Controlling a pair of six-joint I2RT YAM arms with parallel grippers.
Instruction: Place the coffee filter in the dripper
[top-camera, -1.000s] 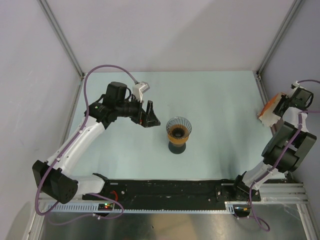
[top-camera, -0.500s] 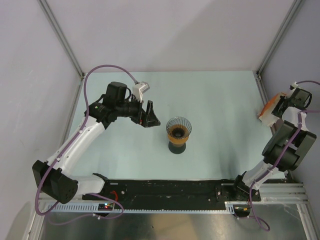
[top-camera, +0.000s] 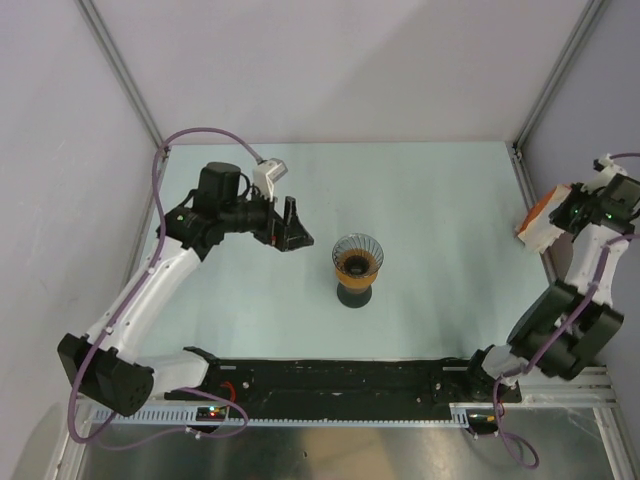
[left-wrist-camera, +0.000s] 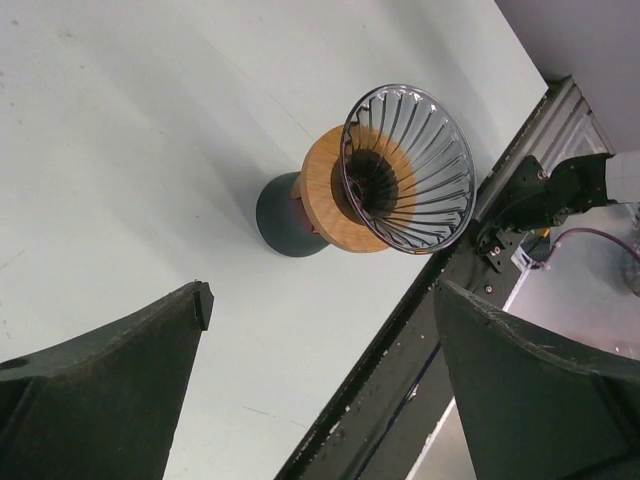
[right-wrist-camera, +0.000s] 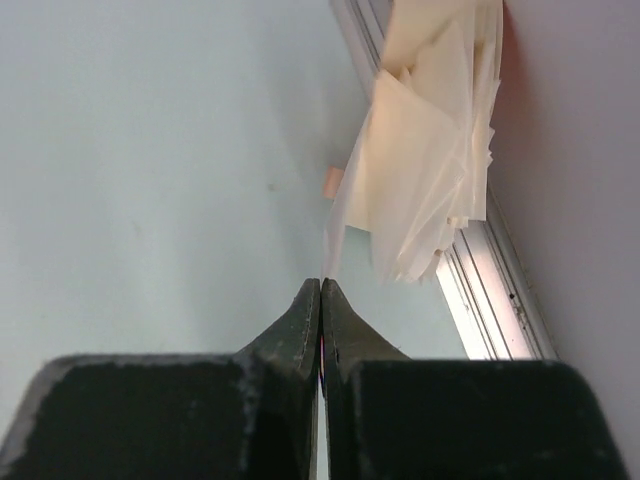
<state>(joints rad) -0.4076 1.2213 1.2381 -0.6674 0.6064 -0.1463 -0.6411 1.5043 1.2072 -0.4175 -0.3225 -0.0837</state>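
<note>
From above, one clear grey ribbed cone dripper stood mid-table, near your left gripper. Its wrist view showed the fingers spread wide, with the dripper beyond them. In the right wrist view, your right gripper was clamped on one thin white paper coffee filter, with a stack of several behind it.

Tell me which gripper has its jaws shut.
The right gripper, pinching the edge of a coffee filter; the left gripper gapes wide near the dripper.

Clear ribbed cone dripper upright on orange ring over dark cup, mid-worktop; thin cream-white coffee filter, creased, at worktop's right edge, lower corner pinched in right gripper jaws.
</note>
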